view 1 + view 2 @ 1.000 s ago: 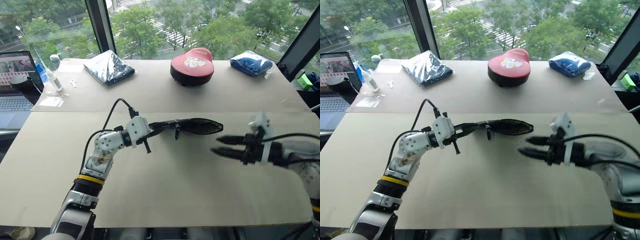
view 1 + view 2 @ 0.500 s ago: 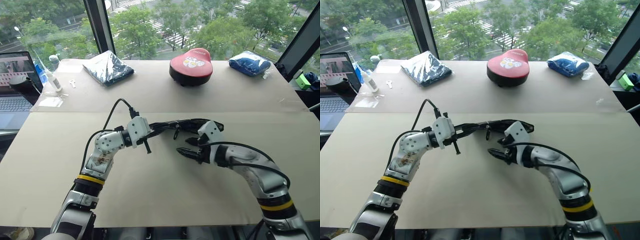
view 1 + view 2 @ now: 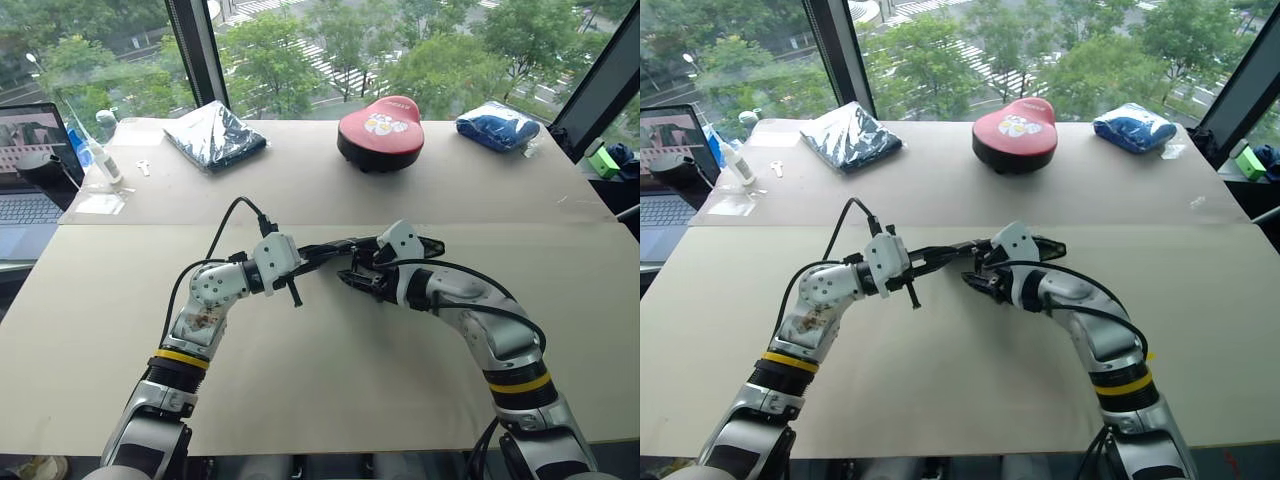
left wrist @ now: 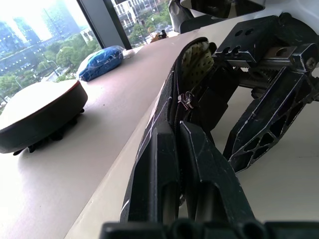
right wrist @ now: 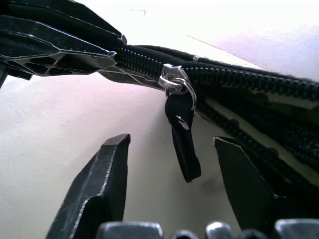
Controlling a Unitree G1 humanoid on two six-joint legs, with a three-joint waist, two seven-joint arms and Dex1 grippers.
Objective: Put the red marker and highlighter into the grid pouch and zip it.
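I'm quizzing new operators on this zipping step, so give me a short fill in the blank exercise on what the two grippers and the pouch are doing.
1. The left gripper is shut on one end of the grid ____.
2. The zipper pull strap hangs between the open fingers of the ____ gripper.
3. The pouch's mouth is ____, not zipped.

Missing words: pouch; right; open
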